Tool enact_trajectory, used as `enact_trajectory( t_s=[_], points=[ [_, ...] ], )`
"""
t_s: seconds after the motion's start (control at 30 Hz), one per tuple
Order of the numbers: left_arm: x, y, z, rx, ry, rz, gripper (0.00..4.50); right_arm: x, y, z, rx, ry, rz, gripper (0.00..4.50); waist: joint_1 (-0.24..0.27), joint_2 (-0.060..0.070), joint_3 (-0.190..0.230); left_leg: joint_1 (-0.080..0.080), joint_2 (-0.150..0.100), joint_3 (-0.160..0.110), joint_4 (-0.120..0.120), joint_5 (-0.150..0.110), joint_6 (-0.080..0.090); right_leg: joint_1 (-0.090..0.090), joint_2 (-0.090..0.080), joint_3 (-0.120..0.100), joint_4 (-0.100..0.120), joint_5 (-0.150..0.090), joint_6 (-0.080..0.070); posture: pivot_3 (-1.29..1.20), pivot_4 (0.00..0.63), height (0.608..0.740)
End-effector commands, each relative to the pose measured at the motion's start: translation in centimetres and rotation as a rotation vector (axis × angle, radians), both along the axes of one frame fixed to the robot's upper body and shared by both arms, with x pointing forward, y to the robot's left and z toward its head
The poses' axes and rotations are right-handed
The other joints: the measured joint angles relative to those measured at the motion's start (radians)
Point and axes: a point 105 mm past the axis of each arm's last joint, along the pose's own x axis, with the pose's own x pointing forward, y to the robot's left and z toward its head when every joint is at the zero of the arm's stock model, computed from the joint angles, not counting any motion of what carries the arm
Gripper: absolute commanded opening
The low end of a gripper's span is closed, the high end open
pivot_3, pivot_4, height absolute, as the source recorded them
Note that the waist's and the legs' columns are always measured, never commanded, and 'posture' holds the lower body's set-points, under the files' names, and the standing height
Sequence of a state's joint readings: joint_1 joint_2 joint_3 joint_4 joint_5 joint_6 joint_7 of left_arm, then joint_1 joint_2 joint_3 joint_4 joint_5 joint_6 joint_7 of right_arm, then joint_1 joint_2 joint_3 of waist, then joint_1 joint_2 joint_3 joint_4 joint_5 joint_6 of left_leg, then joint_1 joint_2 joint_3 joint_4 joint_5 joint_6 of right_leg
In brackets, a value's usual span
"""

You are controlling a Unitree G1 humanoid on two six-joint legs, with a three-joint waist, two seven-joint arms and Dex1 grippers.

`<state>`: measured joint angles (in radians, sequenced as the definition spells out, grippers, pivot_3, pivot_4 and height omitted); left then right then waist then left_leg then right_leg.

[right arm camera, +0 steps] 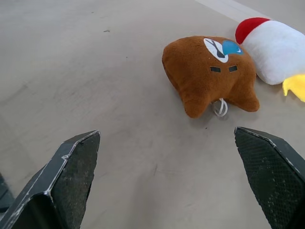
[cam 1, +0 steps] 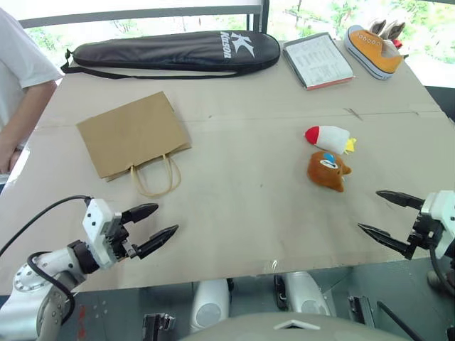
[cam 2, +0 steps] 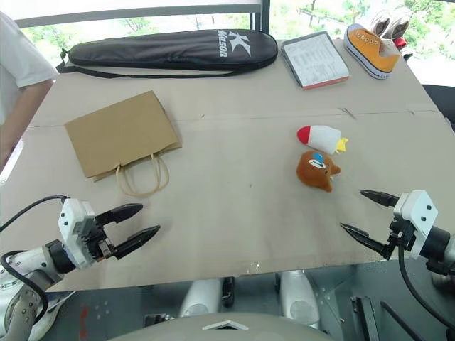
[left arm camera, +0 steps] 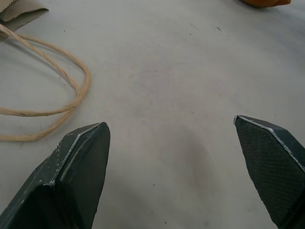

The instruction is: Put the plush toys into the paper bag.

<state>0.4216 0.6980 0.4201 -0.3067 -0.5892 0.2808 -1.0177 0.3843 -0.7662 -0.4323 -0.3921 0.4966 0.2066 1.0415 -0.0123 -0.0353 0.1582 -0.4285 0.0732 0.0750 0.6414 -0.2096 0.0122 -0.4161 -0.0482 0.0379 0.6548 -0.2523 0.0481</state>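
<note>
Two plush toys lie side by side on the right half of the table: a white rocket-like one (cam 1: 331,138) with a red tip and yellow end, and just in front of it a brown one (cam 1: 328,171) with a blue-white face. The brown paper bag (cam 1: 132,134) lies flat at the left, its looped handles (cam 1: 156,177) pointing towards me. My left gripper (cam 1: 158,223) hovers open near the front edge, just short of the handles. At the front right my right gripper (cam 1: 378,212) is open, nothing between its fingers, the brown toy (right arm camera: 209,74) a short way ahead of it.
A long black racket case (cam 1: 174,50) lies along the far edge. A booklet (cam 1: 318,60) and an orange sneaker (cam 1: 374,50) sit at the far right. A person's arm (cam 1: 25,114) rests at the table's left edge. Bare tabletop (cam 1: 249,185) separates bag and toys.
</note>
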Motion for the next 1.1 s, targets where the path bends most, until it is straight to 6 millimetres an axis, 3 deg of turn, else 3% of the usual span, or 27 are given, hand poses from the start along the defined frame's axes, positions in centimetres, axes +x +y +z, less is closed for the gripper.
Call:
enact_trajectory(
  t_s=[0.03,0.13,0.23,0.37,0.57,0.73,0.9,1.0,1.1],
  points=[
    [1.5,0.6,1.9,0.029,-0.111,0.026,4.50,0.7,1.9,1.8,0.030,-0.084,0.056,4.38,0.001,0.000,0.000,0.000,0.000,0.000,0.000,0.000,0.000,0.000,0.001,-0.002,0.000,0.000,0.000,0.00,0.150,0.740],
    [3.9,3.5,3.8,0.111,-0.251,0.125,4.50,1.7,6.2,3.8,0.106,-0.161,0.163,4.38,0.000,0.002,0.001,0.000,0.001,-0.004,0.000,0.000,0.000,-0.001,0.004,-0.006,0.004,0.000,0.000,0.00,0.150,0.740],
    [4.6,6.1,4.6,0.225,-0.297,0.150,4.50,2.1,8.5,4.5,0.148,-0.189,0.217,4.38,-0.001,0.001,0.001,0.001,0.002,-0.009,0.000,0.000,0.000,0.000,0.007,-0.006,0.005,0.001,-0.002,0.00,0.150,0.740],
    [5.1,7.7,5.6,0.409,-0.393,0.104,4.50,2.2,10.4,4.8,0.192,-0.191,0.274,4.38,0.003,0.001,0.000,0.000,0.002,-0.009,0.001,0.000,0.000,0.000,0.008,-0.005,0.002,0.001,-0.003,0.00,0.150,0.740],
    [5.5,8.9,6.4,0.546,-0.467,0.066,4.50,1.9,11.3,4.4,0.210,-0.185,0.298,4.38,0.007,0.000,0.000,-0.003,0.000,-0.005,0.001,0.000,0.000,0.000,0.001,-0.005,0.000,0.002,-0.002,0.00,0.150,0.740],
    [8.2,9.9,7.1,0.783,-0.567,0.063,4.50,1.8,10.8,3.9,0.196,-0.199,0.272,4.38,0.013,0.000,0.000,-0.002,0.001,-0.002,0.001,0.001,0.000,0.001,0.001,-0.009,0.002,0.001,-0.002,0.00,0.150,0.740],
    [10.7,9.3,5.8,0.903,-0.595,0.002,4.50,1.8,10.5,3.6,0.197,-0.215,0.247,4.38,0.021,0.000,0.000,-0.002,0.002,-0.001,0.003,0.001,0.000,0.001,0.001,-0.009,0.003,0.002,-0.002,0.00,0.150,0.740],
    [11.5,8.4,5.2,0.856,-0.582,-0.042,3.60,1.7,10.4,3.4,0.193,-0.223,0.234,4.50,0.022,-0.001,0.000,-0.003,0.002,-0.001,0.004,0.001,0.000,0.001,0.002,-0.009,0.003,0.002,-0.001,0.00,0.150,0.740],
    [11.9,7.7,5.0,0.805,-0.575,-0.066,2.17,1.6,10.1,3.3,0.192,-0.231,0.219,4.50,0.023,0.000,0.000,-0.003,0.002,-0.001,0.004,0.001,0.000,0.001,0.002,-0.010,0.004,0.002,0.000,0.00,0.150,0.740]
  ],
)
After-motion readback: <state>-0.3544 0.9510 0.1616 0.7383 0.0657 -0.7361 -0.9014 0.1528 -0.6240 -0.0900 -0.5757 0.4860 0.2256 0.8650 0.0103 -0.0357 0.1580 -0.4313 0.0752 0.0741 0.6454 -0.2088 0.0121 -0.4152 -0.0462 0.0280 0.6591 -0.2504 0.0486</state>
